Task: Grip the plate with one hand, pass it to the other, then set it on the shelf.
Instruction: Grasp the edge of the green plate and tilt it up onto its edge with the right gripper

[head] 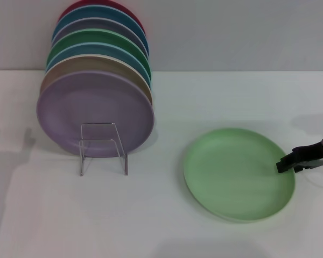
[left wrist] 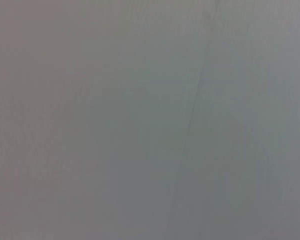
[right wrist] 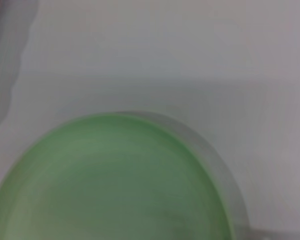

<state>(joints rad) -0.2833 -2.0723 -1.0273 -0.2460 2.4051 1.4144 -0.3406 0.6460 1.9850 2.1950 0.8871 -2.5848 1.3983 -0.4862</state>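
Note:
The pale mint-green plate (head: 238,173) lies flat on the white table, right of the middle. It fills the lower part of the right wrist view (right wrist: 115,185). My right gripper (head: 292,160) comes in from the right edge, and its dark tip is at the plate's right rim. The metal wire shelf (head: 103,148) stands at the left with thin bent legs. My left gripper is out of view, and the left wrist view shows only a plain grey surface.
A row of upright plates leans on the shelf, with a lilac plate (head: 95,112) in front and tan, blue, emerald-green and red ones behind. The white table (head: 167,226) runs back to a grey wall.

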